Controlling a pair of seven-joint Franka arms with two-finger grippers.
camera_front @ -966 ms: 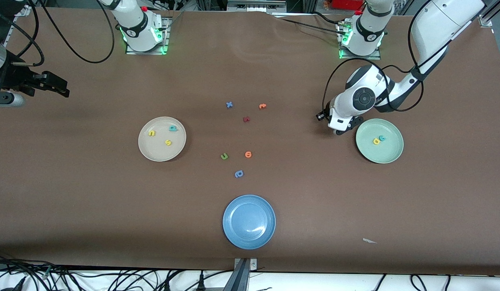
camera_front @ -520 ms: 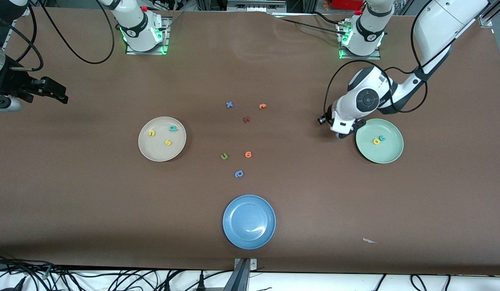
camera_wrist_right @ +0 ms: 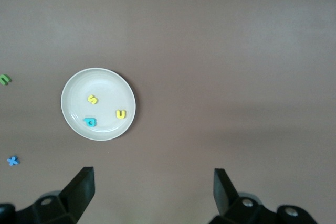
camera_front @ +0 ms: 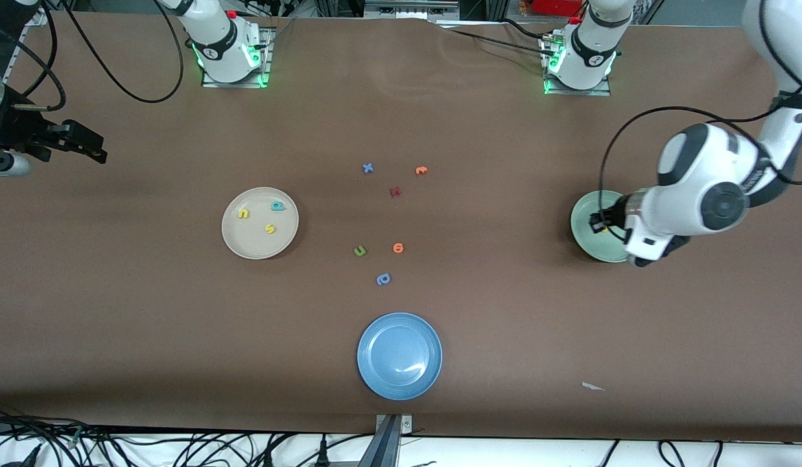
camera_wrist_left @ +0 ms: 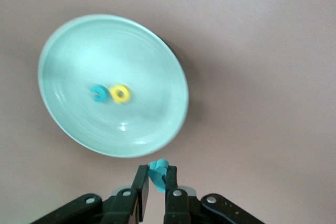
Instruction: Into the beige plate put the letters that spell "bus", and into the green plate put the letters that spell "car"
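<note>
The green plate [camera_wrist_left: 142, 61] holds a teal "c" [camera_wrist_left: 97, 93] and a yellow "a" [camera_wrist_left: 121, 94] side by side. My left gripper [camera_wrist_left: 156, 170] is shut on a small teal foam letter [camera_wrist_left: 159, 178], pinched between its fingers just outside the plate's rim. In the front view the left arm's hand [camera_front: 692, 194] hangs over the green plate [camera_front: 585, 217] and hides part of it. The beige plate [camera_front: 258, 243] carries a yellow "u" [camera_front: 244, 213], a teal "b" [camera_front: 278, 206] and a yellow "s" [camera_front: 270, 228]. My right gripper [camera_wrist_right: 152, 174] waits open and empty, high over the right arm's end of the table.
Loose letters lie mid-table: a blue "x" [camera_front: 368, 168], an orange one [camera_front: 421, 170], a dark red one [camera_front: 395, 191], a green "u" [camera_front: 360, 251], another orange [camera_front: 398, 248] and a periwinkle one [camera_front: 383, 279]. A blue plate [camera_front: 399, 355] sits nearest the front camera.
The left arm has swung from beside the green plate's mid-table rim to over the plate, toward its own end of the table, with the teal letter in it. The right gripper barely shifted.
</note>
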